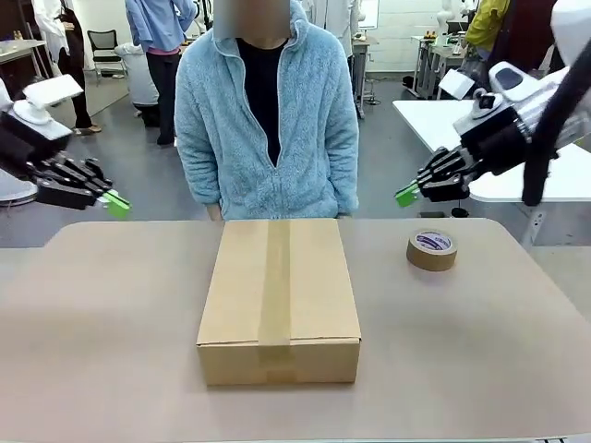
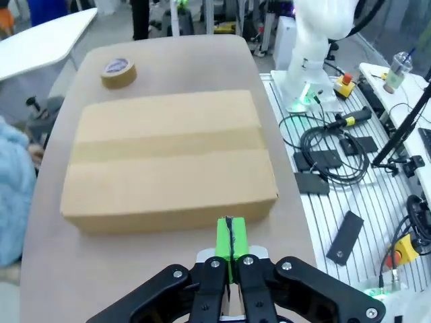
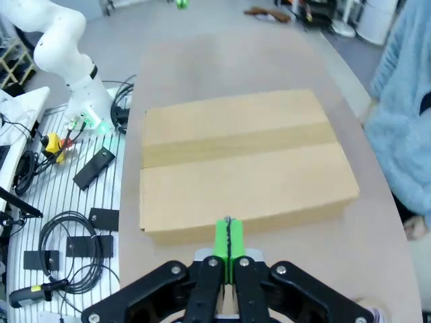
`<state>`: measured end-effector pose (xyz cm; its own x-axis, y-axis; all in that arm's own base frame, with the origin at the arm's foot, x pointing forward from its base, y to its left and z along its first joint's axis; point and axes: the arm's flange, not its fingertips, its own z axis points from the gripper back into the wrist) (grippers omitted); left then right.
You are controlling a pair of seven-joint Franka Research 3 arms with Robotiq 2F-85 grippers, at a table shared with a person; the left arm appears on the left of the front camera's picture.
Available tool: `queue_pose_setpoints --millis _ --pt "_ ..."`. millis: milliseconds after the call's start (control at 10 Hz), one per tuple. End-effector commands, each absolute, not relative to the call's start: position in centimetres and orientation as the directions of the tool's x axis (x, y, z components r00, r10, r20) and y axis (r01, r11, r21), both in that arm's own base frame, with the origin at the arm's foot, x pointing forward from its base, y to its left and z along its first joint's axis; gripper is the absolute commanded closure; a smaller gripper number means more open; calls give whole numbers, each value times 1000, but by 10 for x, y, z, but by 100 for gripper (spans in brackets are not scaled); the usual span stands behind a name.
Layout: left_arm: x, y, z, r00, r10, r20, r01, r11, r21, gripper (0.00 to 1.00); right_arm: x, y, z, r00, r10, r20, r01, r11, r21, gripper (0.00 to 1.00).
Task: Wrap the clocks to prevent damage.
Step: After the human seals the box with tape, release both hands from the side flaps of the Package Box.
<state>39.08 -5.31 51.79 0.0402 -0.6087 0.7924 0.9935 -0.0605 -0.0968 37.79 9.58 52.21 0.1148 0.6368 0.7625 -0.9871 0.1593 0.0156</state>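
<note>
Writing: tape roll (image 1: 431, 249) label too small for me to read
Box (image 1: 279, 297): taped shut
Left gripper (image 1: 117, 204): fingers together, empty
Right gripper (image 1: 406, 194): fingers together, empty

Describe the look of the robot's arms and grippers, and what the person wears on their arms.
Both arms are white with smooth rounded shells. The left gripper and right gripper are black linkage hands with silver bolts and bright green pads. A black cable runs along the right arm. The person wears fluffy light-blue fleece sleeves.
</note>
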Motion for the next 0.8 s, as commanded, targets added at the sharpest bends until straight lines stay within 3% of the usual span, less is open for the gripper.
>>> queue_pose_setpoints --millis 0,100,200,700 --pt "366 -51 531 116 -685 719 992 40 -123 99 368 90 517 208 664 718 -966 256 43 99" --pt "367 -51 530 135 -709 692 990 74 -117 99 378 96 522 115 637 762 -987 159 16 99" --pt "380 -46 530 71 -645 761 994 -16 -107 99 378 96 522 115 637 762 -987 159 16 99" --pt "380 -46 530 71 -645 761 994 -16 -107 99 378 96 522 115 637 762 -987 159 16 99"
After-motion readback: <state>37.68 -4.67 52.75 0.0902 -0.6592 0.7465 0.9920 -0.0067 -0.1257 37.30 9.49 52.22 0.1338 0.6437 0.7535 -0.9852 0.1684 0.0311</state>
